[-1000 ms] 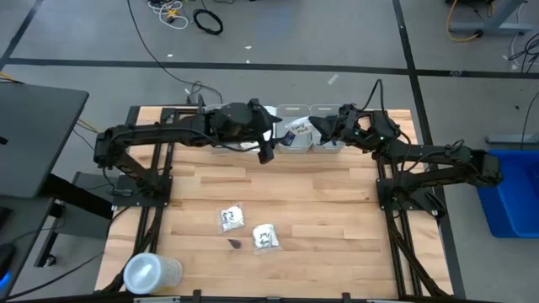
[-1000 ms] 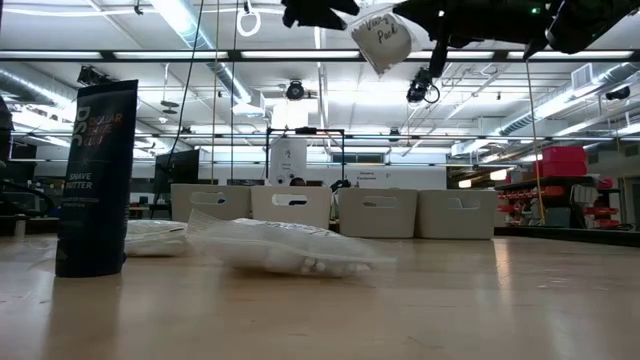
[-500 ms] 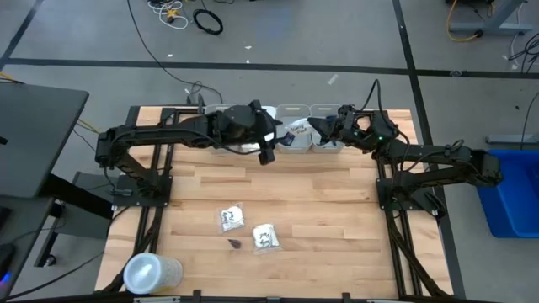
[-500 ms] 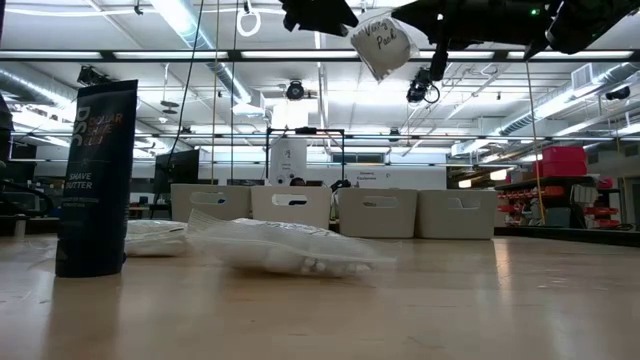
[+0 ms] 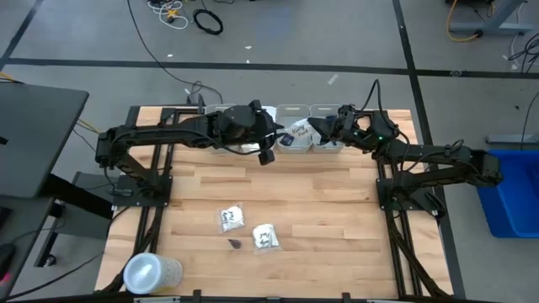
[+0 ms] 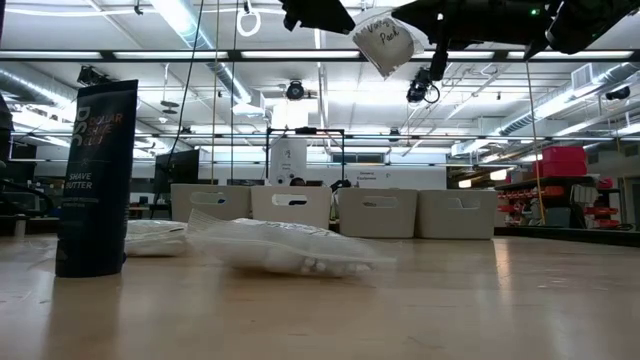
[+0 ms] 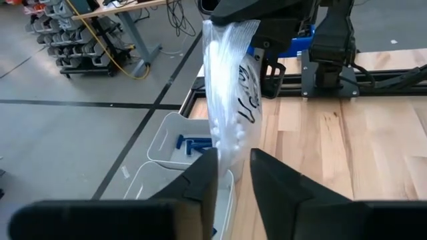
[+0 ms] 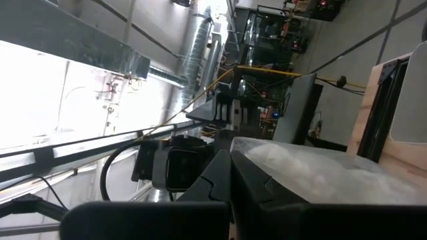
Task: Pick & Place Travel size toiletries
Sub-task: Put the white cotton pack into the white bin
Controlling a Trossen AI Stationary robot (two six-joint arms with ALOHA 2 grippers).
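A whitish round container is seen standing at the lower left of the high view, at the near edge of the wooden table (image 5: 337, 219). Just beyond it, low centre in that view, two white packets with dark print (image 5: 231, 217) (image 5: 265, 236) lie flat, near each other, with a small dark item (image 5: 235, 244) close beside them; what that item is cannot be told. In the low view the packets show as a crinkled clear heap (image 6: 290, 250) in the middle of the tabletop. A row of bins (image 5: 293, 110) is set along the far edge, upper centre of the high view; blue razors (image 7: 193, 144) are seen lying in one white bin (image 7: 172, 133) in the left wrist view. Above that row, a packet of toiletries (image 5: 295, 132) is held up in the air, top centre of the low view (image 6: 390, 42). The right gripper (image 5: 318, 126) is clamped on one end of it. The left gripper (image 5: 269, 139) is at the other end, its fingers (image 7: 204, 175) set on either side of the bag's lower edge (image 7: 230, 100) and closing onto it, as the left wrist view shows. Both arms are stretched toward the far middle of the table.
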